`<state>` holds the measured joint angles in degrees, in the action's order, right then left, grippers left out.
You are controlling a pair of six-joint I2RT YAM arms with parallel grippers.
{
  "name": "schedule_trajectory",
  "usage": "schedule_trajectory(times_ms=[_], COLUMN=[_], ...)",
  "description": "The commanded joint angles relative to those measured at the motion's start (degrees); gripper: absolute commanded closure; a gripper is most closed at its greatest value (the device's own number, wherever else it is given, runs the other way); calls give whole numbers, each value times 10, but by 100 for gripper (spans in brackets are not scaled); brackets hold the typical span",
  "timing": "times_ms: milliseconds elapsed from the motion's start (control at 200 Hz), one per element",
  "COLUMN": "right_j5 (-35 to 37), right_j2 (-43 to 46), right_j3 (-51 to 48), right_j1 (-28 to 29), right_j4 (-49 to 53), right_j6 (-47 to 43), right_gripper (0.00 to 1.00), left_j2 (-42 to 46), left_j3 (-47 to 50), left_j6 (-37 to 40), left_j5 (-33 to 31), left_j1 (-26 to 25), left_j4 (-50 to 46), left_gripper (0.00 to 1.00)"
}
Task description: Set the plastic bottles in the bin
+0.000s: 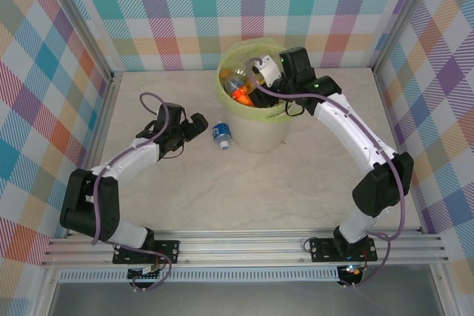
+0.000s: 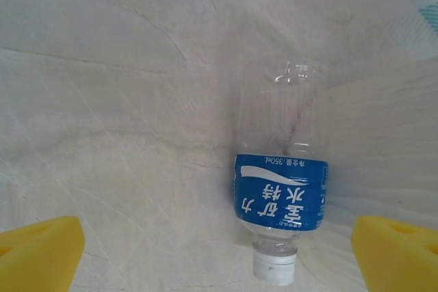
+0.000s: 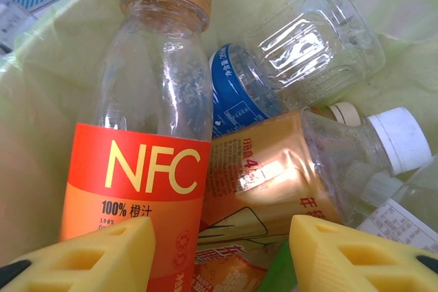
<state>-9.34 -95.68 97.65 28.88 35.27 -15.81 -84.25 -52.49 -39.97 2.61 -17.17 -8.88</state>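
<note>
Two yellow foam pads (image 2: 41, 254) tip each gripper. Spread wide, the left gripper (image 1: 198, 122) faces a clear blue-labelled bottle (image 2: 280, 200), white-capped with Chinese lettering, lying on the pale marbled table (image 1: 259, 197) just left of the bin (image 1: 261, 137). Drawn in, the right gripper (image 3: 222, 254) hangs inside the bin's yellow-green liner (image 3: 34, 121), over an orange-capped NFC bottle (image 3: 147, 169) and other heaped bottles (image 3: 321, 52); whether it grips any is unclear.

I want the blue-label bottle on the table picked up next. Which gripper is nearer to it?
Left. The left gripper is just left of the blue-label bottle, open toward it; the right gripper is up over the bin.
</note>
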Motion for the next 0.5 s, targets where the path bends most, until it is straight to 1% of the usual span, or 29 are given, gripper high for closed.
schedule_trajectory(times_ms=[0,100,195,280,285,300,435,495], right_j5=[-60,-86,-106,-128,-128,-128,-78,-50], right_j2=[17,28,44,47,46,46,35,41], right_j3=[-2,-6,-26,-36,-36,-36,-49,-62], right_j1=[6,6,6,7,7,7,10,12], right_j4=[31,1,-51,-86,-88,-90,-129,-152], right_j6=[17,44,80,97,111,116,130,137], right_gripper=[45,45,44,41,41,41,39,36], left_j2=[-16,-31,-48,-65,-66,-70,-113,-137], left_j3=[-30,-38,-39,-40,-40,-40,-58,-82], left_j6=[25,35,46,50,50,50,57,72], left_j5=[24,24,36,36,36,36,49,58], left_j1=[-11,-21,-29,-35,-35,-36,-37,-38], left_j4=[6,11,28,43,44,46,67,59], left_gripper=[0,0,0,0,0,0,0,0])
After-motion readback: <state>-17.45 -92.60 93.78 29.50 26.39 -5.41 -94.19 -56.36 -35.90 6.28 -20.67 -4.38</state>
